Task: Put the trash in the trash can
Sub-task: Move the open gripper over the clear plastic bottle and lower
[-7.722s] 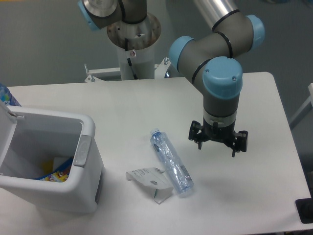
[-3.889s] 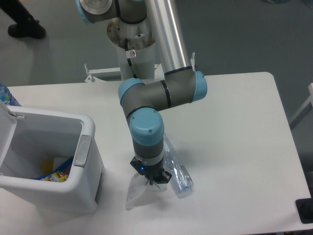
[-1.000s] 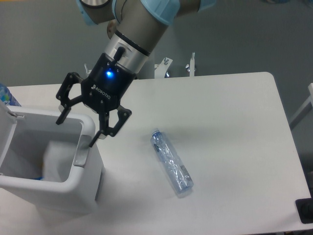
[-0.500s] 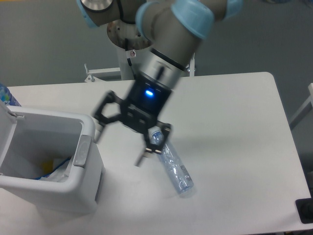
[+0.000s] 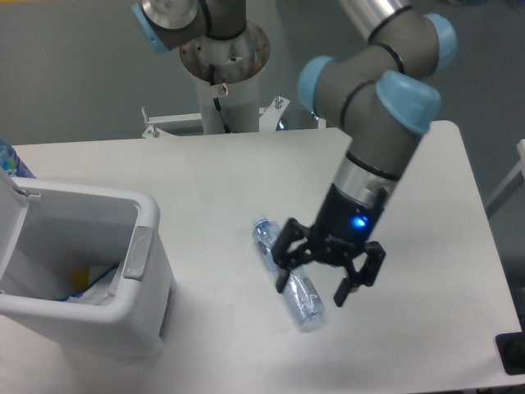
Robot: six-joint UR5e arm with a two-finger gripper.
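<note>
Your gripper (image 5: 326,285) has swung right from the bin (image 5: 144,246) to above the bottle (image 5: 287,276), jaws apart, empty, arm angled down. One bottle on table (image 5: 221,176); one bin, lid open.

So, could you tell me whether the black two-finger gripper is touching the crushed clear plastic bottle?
Cannot tell: the fixed camera shows the open gripper overlapping the bottle, but not any contact.

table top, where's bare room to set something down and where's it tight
Bare patches on the table: the back strip from the trash can to the arm's base, and the right side out to the rounded far corner. The front edge right of the bin is bare too. It is crowded mid-table, where the open gripper hangs over the bottle.
</note>
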